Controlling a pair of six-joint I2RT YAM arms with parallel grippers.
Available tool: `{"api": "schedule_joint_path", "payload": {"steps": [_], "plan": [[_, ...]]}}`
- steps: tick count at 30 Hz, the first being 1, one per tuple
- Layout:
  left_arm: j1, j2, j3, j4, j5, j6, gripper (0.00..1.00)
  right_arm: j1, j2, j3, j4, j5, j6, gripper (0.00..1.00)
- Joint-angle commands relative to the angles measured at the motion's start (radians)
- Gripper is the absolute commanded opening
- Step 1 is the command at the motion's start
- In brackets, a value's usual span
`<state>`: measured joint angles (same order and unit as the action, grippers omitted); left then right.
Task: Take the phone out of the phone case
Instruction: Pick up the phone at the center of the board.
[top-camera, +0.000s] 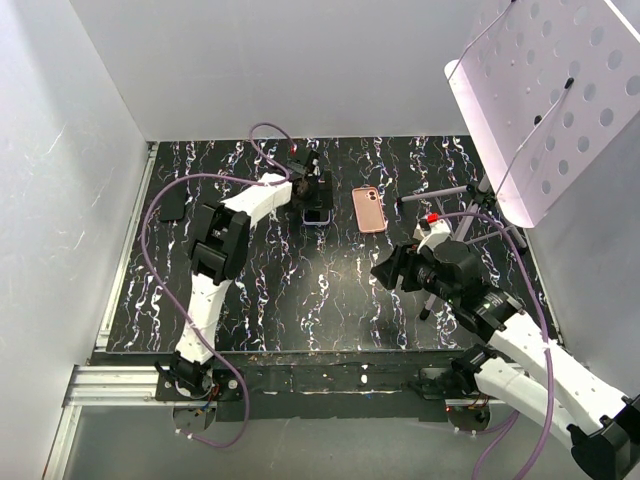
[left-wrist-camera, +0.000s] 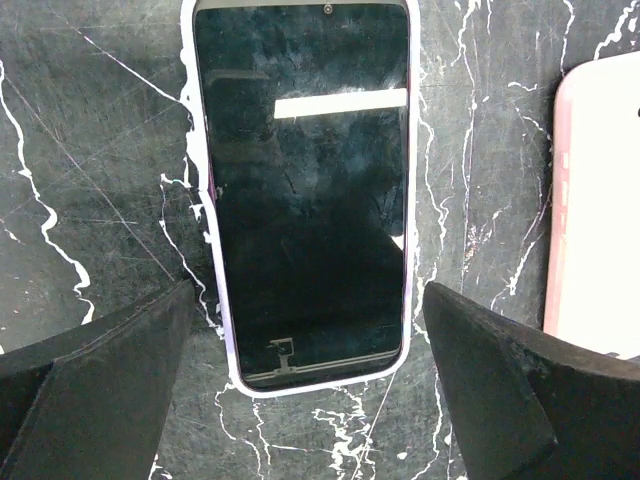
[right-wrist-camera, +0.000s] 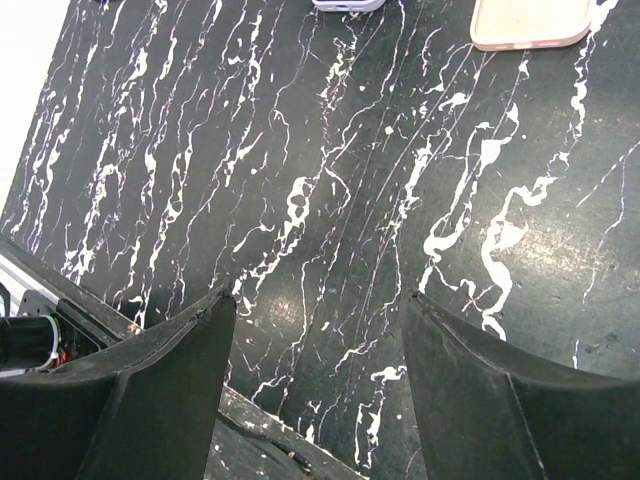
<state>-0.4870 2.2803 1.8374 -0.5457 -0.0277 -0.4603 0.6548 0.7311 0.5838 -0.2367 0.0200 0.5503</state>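
Phone (left-wrist-camera: 305, 190) lies screen-up in its pale case (left-wrist-camera: 230, 370) at the table's (left-wrist-camera: 100, 150) far middle, between the spread fingers of the left gripper (left-wrist-camera: 307, 290). The right gripper (right-wrist-camera: 318, 300) hangs spread, near right. Squeezing the slick rim could skid it into the pink cover (left-wrist-camera: 595, 200) just right.

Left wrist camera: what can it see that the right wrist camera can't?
Only the left wrist view shows the phone, dark screen up in its pale case, with the open left hand on either side of one end. Only the right wrist view shows a long stretch of table reaching its near edge, below the open right hand. Both show the black marbled table and part of the pink item. The right wrist view catches just a sliver of the pale case.
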Motion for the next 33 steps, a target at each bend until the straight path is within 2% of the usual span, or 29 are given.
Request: {"api": "schedule_joint_path", "payload": {"steps": [1, 7, 10, 12, 14, 16, 19, 21, 23, 26, 27, 29, 33], "plan": [[-0.021, 0.056, 0.083, -0.138, -0.041, 0.041, 0.98, 0.002, -0.036, -0.024, 0.028, 0.008, 0.0, 0.73], [-0.071, 0.215, 0.327, -0.39, -0.251, 0.052, 0.97, 0.002, -0.035, -0.024, 0.025, 0.009, 0.014, 0.72], [-0.079, 0.254, 0.369, -0.436, -0.265, 0.071, 0.81, 0.002, -0.047, -0.016, 0.011, 0.021, 0.02, 0.71], [-0.081, 0.243, 0.332, -0.422, -0.256, 0.09, 0.66, 0.002, -0.052, -0.009, -0.004, 0.032, 0.022, 0.71], [-0.081, 0.2, 0.257, -0.396, -0.224, 0.101, 0.46, 0.002, -0.053, -0.001, -0.013, 0.04, 0.022, 0.7], [-0.082, 0.121, 0.124, -0.335, -0.177, 0.117, 0.37, 0.003, -0.052, 0.005, -0.023, 0.041, 0.022, 0.7], [-0.082, -0.048, -0.122, -0.245, -0.112, 0.143, 0.32, 0.002, -0.047, 0.008, -0.021, 0.035, 0.034, 0.69], [-0.088, -0.181, -0.281, -0.202, -0.074, 0.152, 0.34, 0.003, -0.039, -0.001, -0.001, 0.031, 0.046, 0.69], [-0.093, -0.276, -0.438, -0.169, -0.042, 0.144, 0.42, 0.003, -0.021, -0.006, 0.019, 0.017, 0.053, 0.69], [-0.099, -0.376, -0.599, -0.126, 0.02, 0.109, 0.67, 0.005, 0.017, -0.009, 0.042, 0.002, 0.063, 0.69], [-0.099, -0.395, -0.631, -0.12, 0.028, 0.094, 0.75, 0.005, 0.025, -0.012, 0.054, -0.005, 0.065, 0.69], [-0.102, -0.421, -0.676, -0.102, 0.028, 0.08, 0.85, 0.005, 0.043, -0.012, 0.063, -0.012, 0.071, 0.69], [-0.105, -0.4, -0.652, -0.094, -0.015, 0.094, 0.93, 0.005, 0.062, -0.007, 0.065, -0.012, 0.082, 0.69]]}}
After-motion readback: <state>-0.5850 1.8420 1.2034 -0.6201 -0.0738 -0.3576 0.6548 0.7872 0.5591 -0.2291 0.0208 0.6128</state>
